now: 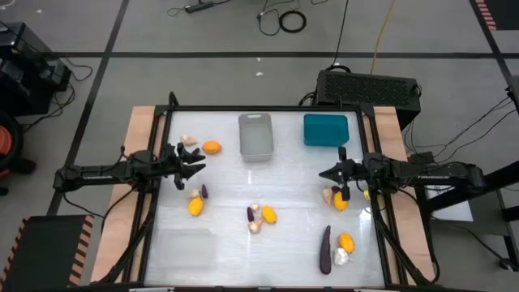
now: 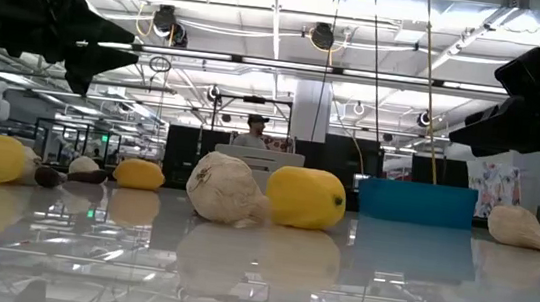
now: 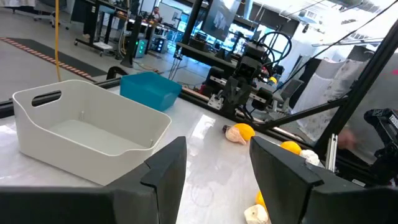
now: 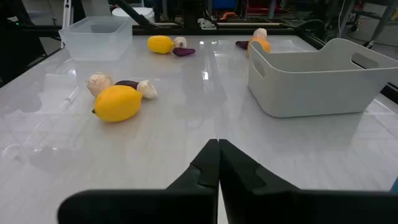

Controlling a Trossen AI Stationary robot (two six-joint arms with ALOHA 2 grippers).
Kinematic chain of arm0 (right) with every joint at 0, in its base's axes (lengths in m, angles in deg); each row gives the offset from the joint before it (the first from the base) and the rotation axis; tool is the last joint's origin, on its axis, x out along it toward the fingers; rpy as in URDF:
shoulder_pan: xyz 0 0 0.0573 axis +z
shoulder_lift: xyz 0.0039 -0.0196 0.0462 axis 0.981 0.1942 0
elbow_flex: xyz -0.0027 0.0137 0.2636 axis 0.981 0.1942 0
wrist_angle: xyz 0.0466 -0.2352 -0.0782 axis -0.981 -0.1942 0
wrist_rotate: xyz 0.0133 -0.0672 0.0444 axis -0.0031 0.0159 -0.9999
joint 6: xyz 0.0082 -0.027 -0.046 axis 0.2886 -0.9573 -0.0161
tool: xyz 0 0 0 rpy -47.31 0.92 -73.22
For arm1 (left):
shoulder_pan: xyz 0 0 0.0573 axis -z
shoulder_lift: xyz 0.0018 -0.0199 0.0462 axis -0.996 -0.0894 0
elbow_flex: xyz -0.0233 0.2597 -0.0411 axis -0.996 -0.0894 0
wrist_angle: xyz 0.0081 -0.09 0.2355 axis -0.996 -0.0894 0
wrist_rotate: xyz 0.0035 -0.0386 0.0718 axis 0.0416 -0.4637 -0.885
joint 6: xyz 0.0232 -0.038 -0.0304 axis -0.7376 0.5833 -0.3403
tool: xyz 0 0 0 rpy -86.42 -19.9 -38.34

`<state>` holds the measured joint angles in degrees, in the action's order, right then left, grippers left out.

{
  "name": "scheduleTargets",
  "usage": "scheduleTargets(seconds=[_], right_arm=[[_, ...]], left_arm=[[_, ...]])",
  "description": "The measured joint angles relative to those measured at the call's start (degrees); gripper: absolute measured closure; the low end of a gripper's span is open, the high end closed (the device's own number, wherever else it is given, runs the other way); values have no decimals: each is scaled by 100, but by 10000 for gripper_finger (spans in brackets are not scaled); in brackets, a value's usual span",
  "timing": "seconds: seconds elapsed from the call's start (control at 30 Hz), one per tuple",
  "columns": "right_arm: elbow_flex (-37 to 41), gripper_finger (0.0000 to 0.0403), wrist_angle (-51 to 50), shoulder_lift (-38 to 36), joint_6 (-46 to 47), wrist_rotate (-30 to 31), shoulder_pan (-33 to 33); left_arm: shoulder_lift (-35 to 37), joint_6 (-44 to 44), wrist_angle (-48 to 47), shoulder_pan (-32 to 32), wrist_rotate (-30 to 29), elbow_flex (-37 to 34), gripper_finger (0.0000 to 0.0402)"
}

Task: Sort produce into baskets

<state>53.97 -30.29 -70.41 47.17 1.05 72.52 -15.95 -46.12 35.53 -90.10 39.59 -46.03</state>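
Bench [image 1: 227, 235], glossy white, taken left to right in the high view.

1. Clear basket [image 1: 188, 246], near left corner; nearly invisible, contents not discernible.
2. Left tool [image 1: 195, 165], raised above the bench at left; fingers apart at a moderate gap, nothing between them in its own wrist view.
3. Garlic bulb [image 1: 188, 141] and orange fruit [image 1: 212, 147], far left, just beyond the left tool.
4. Yellow fruit [image 1: 195, 207] with a beige bulb and small purple piece [image 1: 204, 191] touching or just beside it, nearer than the left tool.
5. Grey basket [image 1: 255, 135], far centre; looks empty.
6. Centre cluster: small eggplant [image 1: 250, 214], two bulbs, yellow lemon [image 1: 268, 215], packed closely.
7. Teal basket [image 1: 326, 129], far right of centre; contents not visible.
8. Long eggplant [image 1: 325, 249], near right, lying flat; beside it an orange fruit [image 1: 346, 242] and a bulb [image 1: 341, 257].
9. Right tool [image 1: 326, 173], raised at right, fingers pressed together, holding nothing. A bulb [image 1: 328, 195] and yellow fruit [image 1: 340, 202] lie just near of it.

Step in hand, by judgement: sorting barely begun; all visible produce lies loose on the bench. The left tool is idle, held level above the bench. Next move calls for lowering it over one nearby piece, likely the garlic bulb or orange fruit, and closing without nudging neighbours.
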Motion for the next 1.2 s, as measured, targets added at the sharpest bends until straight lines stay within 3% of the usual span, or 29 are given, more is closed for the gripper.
scheduleTargets(seconds=[0.93, 1.2], right_arm=[[1, 403, 8, 2, 5, 1, 2], [10, 403, 880, 11, 911, 40, 2]], left_arm=[[-2, 0, 0, 0, 0, 0, 217], [0, -2, 0, -2, 0, 0, 217]])
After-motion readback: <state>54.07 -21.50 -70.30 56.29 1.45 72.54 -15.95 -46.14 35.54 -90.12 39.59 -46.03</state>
